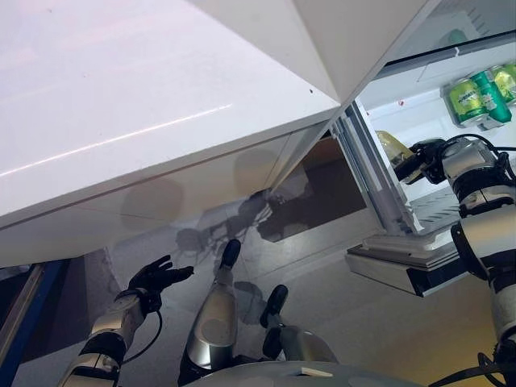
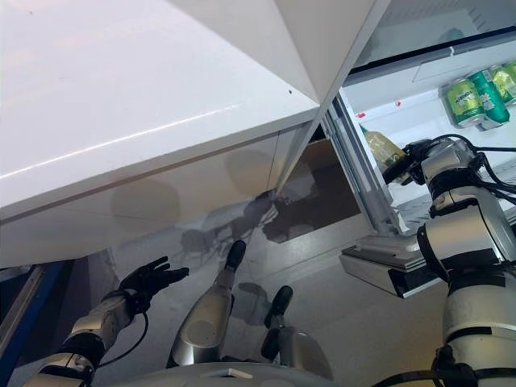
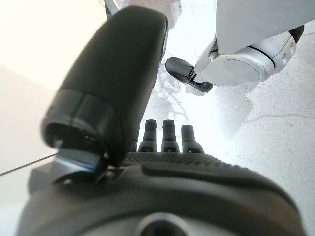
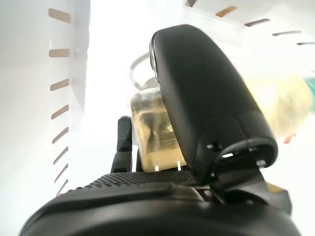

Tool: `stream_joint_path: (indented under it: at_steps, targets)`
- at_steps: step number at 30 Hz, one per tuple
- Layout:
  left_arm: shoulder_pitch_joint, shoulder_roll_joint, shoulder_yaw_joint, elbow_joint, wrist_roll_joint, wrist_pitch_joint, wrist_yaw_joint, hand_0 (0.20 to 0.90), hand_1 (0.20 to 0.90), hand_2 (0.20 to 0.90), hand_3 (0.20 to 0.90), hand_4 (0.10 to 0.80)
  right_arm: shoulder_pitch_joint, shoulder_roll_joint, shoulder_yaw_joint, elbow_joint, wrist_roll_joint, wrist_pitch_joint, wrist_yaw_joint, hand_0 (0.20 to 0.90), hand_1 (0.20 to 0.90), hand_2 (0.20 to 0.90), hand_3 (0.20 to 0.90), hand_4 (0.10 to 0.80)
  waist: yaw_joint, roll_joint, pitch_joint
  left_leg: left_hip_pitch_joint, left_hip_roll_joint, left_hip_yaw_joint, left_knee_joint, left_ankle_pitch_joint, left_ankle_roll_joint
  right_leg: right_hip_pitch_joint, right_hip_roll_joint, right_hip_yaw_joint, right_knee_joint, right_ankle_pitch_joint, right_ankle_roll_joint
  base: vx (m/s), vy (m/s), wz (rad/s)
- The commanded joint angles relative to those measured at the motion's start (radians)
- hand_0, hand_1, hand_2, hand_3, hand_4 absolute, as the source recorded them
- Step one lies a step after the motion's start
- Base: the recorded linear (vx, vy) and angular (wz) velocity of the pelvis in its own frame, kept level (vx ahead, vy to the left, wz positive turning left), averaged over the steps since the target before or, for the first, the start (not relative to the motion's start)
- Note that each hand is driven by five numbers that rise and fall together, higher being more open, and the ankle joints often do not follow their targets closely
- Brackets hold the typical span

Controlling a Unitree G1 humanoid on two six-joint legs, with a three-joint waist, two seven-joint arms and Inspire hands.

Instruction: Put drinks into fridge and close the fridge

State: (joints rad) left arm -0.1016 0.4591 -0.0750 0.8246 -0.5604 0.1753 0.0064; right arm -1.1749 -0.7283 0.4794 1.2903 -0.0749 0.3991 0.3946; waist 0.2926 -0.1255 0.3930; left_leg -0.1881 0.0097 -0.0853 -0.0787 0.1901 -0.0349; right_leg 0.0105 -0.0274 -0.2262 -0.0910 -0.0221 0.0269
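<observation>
The white fridge stands open at the right, a big white countertop stretching across the upper left. My right hand reaches into the fridge interior, open round a bottle of pale yellow drink, which shows past the thumb as a clear bottle in the right wrist view. Green cans and a green bottle lie on the floor of the open drawer. My left hand hangs low at the lower left over the floor, fingers spread and empty.
The drawer's solid white floor lies just under the pale yellow bottle. The open drawer's front juts out at the right. A dark opening shows behind the countertop's edge.
</observation>
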Motion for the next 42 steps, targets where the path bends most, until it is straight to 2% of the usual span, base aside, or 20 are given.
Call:
stream_joint_path:
  at_steps: [1, 8, 12, 18, 23, 26, 28, 30, 34, 36, 37, 42]
  targets:
    - [0.049, 0.030, -0.029, 0.028, -0.011, -0.012, 0.010, 0.900, 0.900, 0.900, 0.900, 0.800, -0.050, -0.071, 0.078, -0.033, 0.019, -0.001, -0.036, 0.900, 0.900, 0.900, 0.900, 0.800, -0.026, 0.019, -0.059, 0.019, -0.052, -0.005, 0.027, -0.151, 0.037, -0.130, -0.010, 0.027, 0.058, 0.080, 0.033, -0.001, 0.019, -0.05]
    - [0.057, 0.032, -0.021, 0.049, 0.017, -0.009, -0.006, 0.900, 0.900, 0.900, 0.900, 0.800, -0.018, -0.101, 0.060, -0.062, 0.048, -0.054, -0.017, 0.900, 0.900, 0.900, 0.900, 0.800, -0.042, 0.004, -0.092, 0.055, -0.046, 0.011, 0.016, -0.157, 0.037, -0.101, -0.009, 0.032, 0.048, 0.080, 0.037, 0.002, 0.004, -0.01]
    - [0.074, 0.032, -0.011, 0.073, 0.042, -0.003, -0.015, 0.900, 0.900, 0.900, 0.900, 0.800, 0.000, -0.143, 0.054, -0.114, 0.071, -0.116, -0.014, 0.900, 0.900, 0.900, 0.900, 0.800, -0.065, -0.010, -0.132, 0.090, -0.040, 0.025, 0.007, -0.165, 0.037, -0.074, -0.005, 0.045, 0.036, 0.082, 0.043, 0.030, 0.021, -0.10]
    - [0.119, 0.013, 0.000, 0.111, 0.069, 0.026, -0.058, 0.900, 0.900, 0.900, 0.900, 0.800, 0.054, -0.231, 0.014, -0.322, 0.211, -0.193, -0.109, 0.900, 0.900, 0.900, 0.900, 0.800, -0.115, -0.016, -0.200, 0.137, -0.034, 0.050, -0.006, -0.178, 0.036, -0.043, -0.002, 0.069, 0.019, 0.083, 0.053, 0.031, 0.040, -0.10]
    - [0.158, -0.029, -0.006, 0.203, 0.107, 0.034, -0.146, 0.900, 0.900, 0.900, 0.900, 0.800, 0.195, -0.301, -0.142, -0.637, 0.336, -0.245, -0.340, 0.900, 0.900, 0.900, 0.900, 0.800, -0.187, 0.009, -0.267, 0.174, -0.031, 0.082, -0.009, -0.199, 0.037, -0.026, 0.000, 0.102, 0.012, 0.076, 0.061, 0.019, 0.077, -0.20]
    - [0.168, -0.059, 0.003, 0.250, 0.126, 0.018, -0.164, 0.900, 0.900, 0.900, 0.900, 0.800, 0.315, -0.307, -0.283, -0.808, 0.336, -0.266, -0.405, 0.900, 0.900, 0.900, 0.900, 0.800, -0.227, 0.032, -0.299, 0.191, -0.030, 0.098, -0.009, -0.211, 0.038, -0.017, -0.001, 0.124, 0.010, 0.069, 0.065, 0.017, 0.088, -0.18]
    - [0.169, -0.065, 0.004, 0.260, 0.128, 0.014, -0.171, 0.900, 0.900, 0.900, 0.900, 0.800, 0.356, -0.308, -0.334, -0.875, 0.346, -0.257, -0.418, 0.900, 0.900, 0.900, 0.900, 0.800, -0.240, 0.039, -0.307, 0.198, -0.028, 0.109, -0.009, -0.215, 0.039, -0.014, -0.002, 0.130, 0.009, 0.066, 0.065, -0.006, 0.077, -0.19]
    - [0.171, -0.087, 0.017, 0.277, 0.135, 0.016, -0.176, 0.900, 0.900, 0.900, 0.900, 0.800, 0.465, -0.308, -0.439, -0.985, 0.332, -0.274, -0.434, 0.900, 0.900, 0.900, 0.900, 0.800, -0.270, 0.057, -0.323, 0.216, -0.031, 0.120, -0.009, -0.227, 0.042, -0.006, -0.006, 0.148, 0.011, 0.058, 0.066, -0.014, 0.093, -0.17]
    - [0.184, -0.104, 0.042, 0.297, 0.148, 0.024, -0.191, 0.900, 0.900, 0.900, 0.900, 0.800, 0.622, -0.299, -0.575, -1.122, 0.343, -0.305, -0.460, 0.900, 0.900, 0.900, 0.900, 0.800, -0.310, 0.077, -0.339, 0.234, -0.030, 0.136, -0.009, -0.237, 0.044, 0.002, -0.006, 0.170, 0.012, 0.052, 0.066, -0.011, 0.046, -0.24]
    - [0.197, -0.117, 0.060, 0.307, 0.148, 0.016, -0.197, 0.900, 0.900, 0.900, 0.900, 0.800, 0.740, -0.263, -0.663, -1.194, 0.331, -0.333, -0.497, 0.900, 0.900, 0.900, 0.900, 0.800, -0.338, 0.085, -0.345, 0.243, -0.028, 0.147, -0.009, -0.244, 0.045, 0.006, -0.002, 0.185, 0.010, 0.049, 0.065, 0.005, 0.028, -0.24]
    - [0.197, -0.115, 0.058, 0.307, 0.148, 0.016, -0.197, 0.900, 0.900, 0.900, 0.900, 0.800, 0.747, -0.261, -0.669, -1.198, 0.330, -0.332, -0.497, 0.900, 0.900, 0.900, 0.900, 0.800, -0.335, 0.084, -0.346, 0.243, -0.028, 0.147, -0.009, -0.245, 0.045, 0.006, -0.002, 0.185, 0.010, 0.049, 0.065, 0.006, 0.024, -0.20]
    - [0.215, -0.143, 0.088, 0.319, 0.148, 0.002, -0.193, 0.900, 0.900, 0.900, 0.900, 0.800, 1.030, -0.131, -0.872, -1.298, 0.324, -0.415, -0.588, 0.900, 0.900, 0.900, 0.900, 0.800, -0.392, 0.103, -0.344, 0.260, -0.028, 0.168, -0.009, -0.256, 0.051, 0.007, -0.001, 0.211, 0.031, 0.038, 0.066, 0.020, 0.010, -0.24]
